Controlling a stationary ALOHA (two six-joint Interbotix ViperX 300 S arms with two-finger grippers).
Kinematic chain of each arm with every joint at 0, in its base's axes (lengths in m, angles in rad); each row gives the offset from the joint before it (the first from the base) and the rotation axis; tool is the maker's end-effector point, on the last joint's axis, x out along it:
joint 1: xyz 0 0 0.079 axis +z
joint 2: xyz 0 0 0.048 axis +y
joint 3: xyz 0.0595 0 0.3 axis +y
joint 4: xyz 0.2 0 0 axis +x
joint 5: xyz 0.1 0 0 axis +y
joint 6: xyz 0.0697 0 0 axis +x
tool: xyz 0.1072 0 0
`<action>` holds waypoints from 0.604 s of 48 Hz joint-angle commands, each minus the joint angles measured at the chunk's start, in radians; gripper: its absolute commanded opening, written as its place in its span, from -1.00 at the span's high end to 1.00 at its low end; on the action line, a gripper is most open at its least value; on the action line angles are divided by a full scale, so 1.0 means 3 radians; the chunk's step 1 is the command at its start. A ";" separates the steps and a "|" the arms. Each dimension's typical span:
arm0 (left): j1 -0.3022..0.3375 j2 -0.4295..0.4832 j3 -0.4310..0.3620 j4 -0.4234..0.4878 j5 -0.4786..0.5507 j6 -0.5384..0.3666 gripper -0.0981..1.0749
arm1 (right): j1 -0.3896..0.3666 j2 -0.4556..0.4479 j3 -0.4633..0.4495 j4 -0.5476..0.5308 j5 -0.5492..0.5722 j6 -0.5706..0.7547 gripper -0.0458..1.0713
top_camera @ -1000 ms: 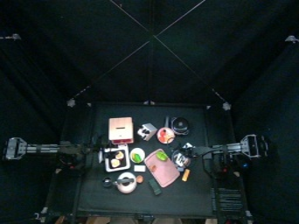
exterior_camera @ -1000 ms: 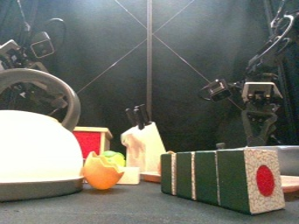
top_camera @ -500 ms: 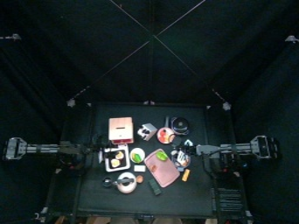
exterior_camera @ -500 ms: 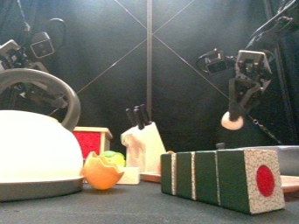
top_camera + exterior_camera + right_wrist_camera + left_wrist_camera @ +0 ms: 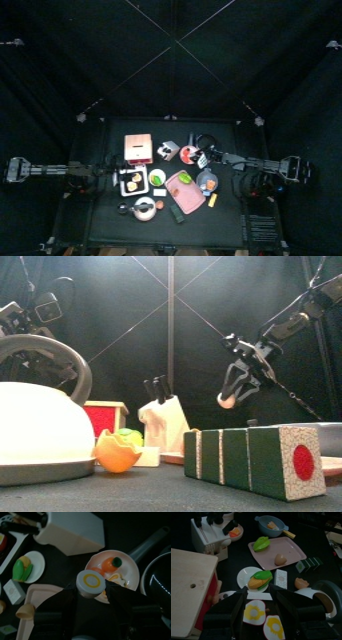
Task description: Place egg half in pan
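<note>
My right gripper [image 5: 90,590] is shut on the egg half [image 5: 89,582], a white round with a yellow yolk. It holds the egg in the air [image 5: 227,402], above the table, beside a small plate [image 5: 125,576] with orange food. The black pan [image 5: 160,571] lies just beyond that plate. In the top view the right gripper [image 5: 203,156] reaches in near the pan [image 5: 205,139]. My left gripper [image 5: 261,604] is open and rests over a plate of fried eggs [image 5: 261,618] at the table's left [image 5: 100,178].
A white knife block [image 5: 70,529] stands near the pan. A pink tray [image 5: 278,549] holds food. A plate with green and orange food [image 5: 259,579], a wooden box [image 5: 138,147], a kettle [image 5: 40,431] and a green striped block [image 5: 261,456] crowd the table.
My right arm has lifted the egg half out of the blue colander and carried it left, toward the table's middle near the pan. The left arm has not moved.
</note>
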 commanded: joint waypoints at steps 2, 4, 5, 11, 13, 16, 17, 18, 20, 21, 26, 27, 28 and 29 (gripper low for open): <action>0.0010 0.0005 -0.0036 0.0000 -0.0031 0.0005 -0.52 | -0.0072 0.0072 -0.0010 -0.0026 -0.0148 -0.0026 -0.32; 0.0010 0.0005 -0.0036 0.0000 -0.0026 0.0005 -0.52 | -0.0077 0.0123 -0.0005 -0.0046 -0.0169 -0.0020 -0.32; 0.0010 0.0005 -0.0041 0.0000 -0.0031 0.0005 -0.52 | -0.0087 0.0143 0.0000 -0.0056 -0.0169 -0.0015 -0.32; 0.0010 0.0005 -0.0041 0.0000 -0.0031 0.0010 -0.52 | -0.0092 0.0302 -0.0031 -0.0077 -0.0199 -0.0015 -0.34; 0.0010 0.0005 -0.0041 0.0000 -0.0031 0.0005 -0.52 | -0.0092 0.0343 -0.0046 -0.0072 -0.0199 -0.0015 -0.35; 0.0010 0.0005 -0.0036 0.0000 -0.0031 0.0005 -0.52 | -0.0092 0.0399 -0.0066 -0.0077 -0.0199 -0.0015 -0.38; 0.0010 0.0005 -0.0041 0.0000 -0.0026 0.0010 -0.52 | -0.0092 0.0414 -0.0077 -0.0077 -0.0199 -0.0015 -0.40; 0.0010 0.0005 -0.0041 0.0000 -0.0031 0.0005 -0.52 | -0.0092 0.0430 -0.0077 -0.0077 -0.0199 -0.0015 -0.41; 0.0010 0.0005 -0.0041 0.0000 -0.0031 0.0005 -0.52 | -0.0092 0.0445 -0.0087 -0.0072 -0.0194 -0.0015 -0.45; 0.0010 0.0005 -0.0041 0.0000 -0.0026 0.0005 -0.52 | -0.0092 0.0455 -0.0092 -0.0077 -0.0199 -0.0015 -0.47; 0.0010 0.0005 -0.0031 0.0000 -0.0026 0.0005 -0.52 | -0.0092 0.0470 -0.0097 -0.0072 -0.0194 -0.0015 -0.60; 0.0010 0.0005 -0.0031 0.0000 -0.0031 0.0005 -0.52 | -0.0092 0.0476 -0.0097 -0.0072 -0.0194 -0.0015 -0.65; 0.0010 0.0005 -0.0031 0.0000 -0.0031 0.0005 -0.52 | -0.0092 0.0476 -0.0097 -0.0066 -0.0189 -0.0010 -0.68; 0.0010 0.0005 -0.0031 0.0005 -0.0031 0.0005 -0.52 | -0.0092 0.0476 -0.0092 -0.0061 -0.0184 -0.0010 -0.71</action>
